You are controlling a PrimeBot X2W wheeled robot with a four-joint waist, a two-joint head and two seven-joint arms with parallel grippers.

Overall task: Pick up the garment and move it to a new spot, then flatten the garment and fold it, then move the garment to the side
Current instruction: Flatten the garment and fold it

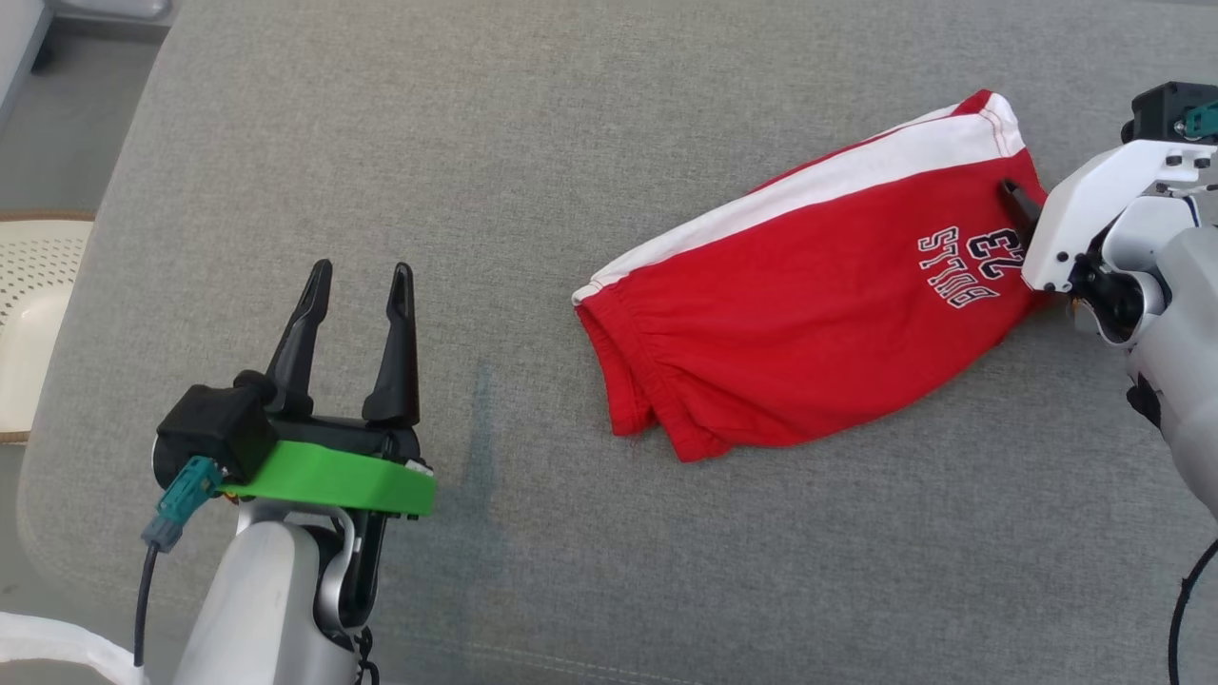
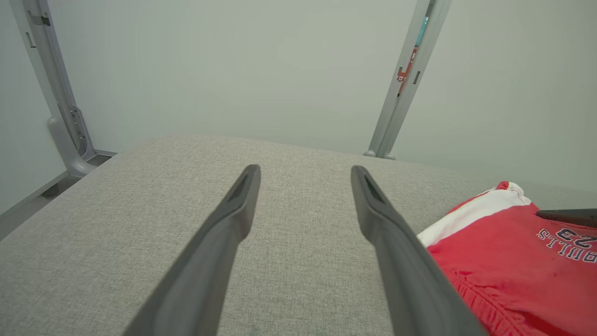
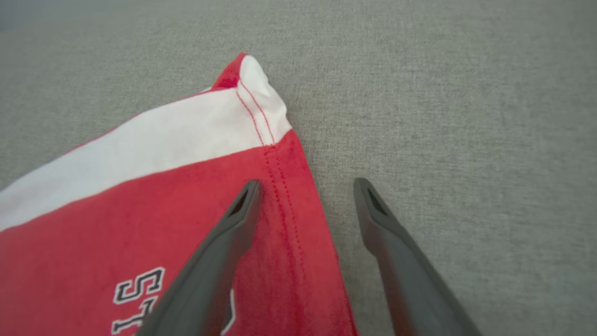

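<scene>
Red garment [image 1: 809,323] reads "BULLS 23", upside down

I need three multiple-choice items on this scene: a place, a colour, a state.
1. The red shorts lie on which side of the left end effector? A its right; B its left; C under it.
2. The stripe on the shorts is: A white; B blue; C yellow.
3. The right end effector is: A shut on cloth; B open; C shut, empty.
Answers: 1 A, head view shows them rightward; 2 A, a white band runs along them; 3 B, its fingers stand apart astride the hem.
</scene>
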